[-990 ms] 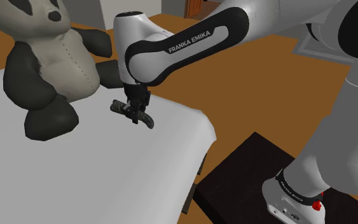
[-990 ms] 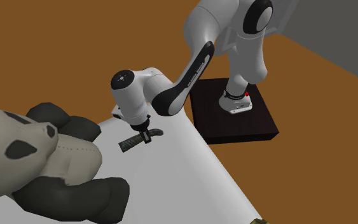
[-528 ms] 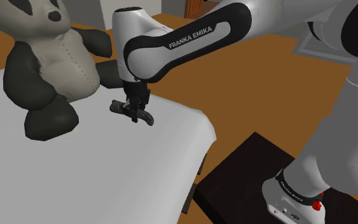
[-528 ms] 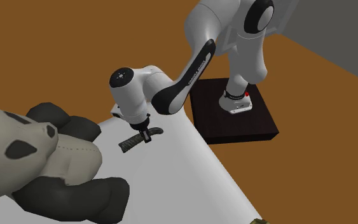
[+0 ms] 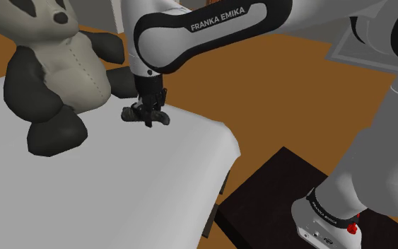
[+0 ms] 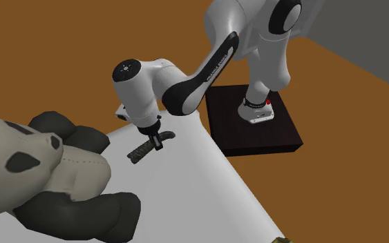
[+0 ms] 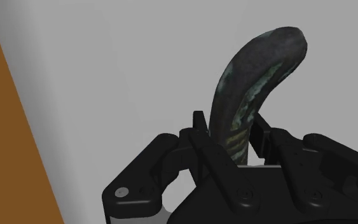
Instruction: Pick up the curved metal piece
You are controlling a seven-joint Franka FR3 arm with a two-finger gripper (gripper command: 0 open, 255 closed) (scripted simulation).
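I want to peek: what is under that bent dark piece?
Under the bent piece lies plain white table. The gripper clasps its middle and covers what is beneath there; whether the piece touches the table cannot be seen.

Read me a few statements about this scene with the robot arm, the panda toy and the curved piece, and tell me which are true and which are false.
1. The all-black gripper is shut on the dark curved metal piece. True.
2. A black-and-cream panda plush toy sits on the white table. True.
3. The curved piece rests against the panda. False: a strip of bare table separates them.
4. The robot's stand is a white box. False: it is a dark box.
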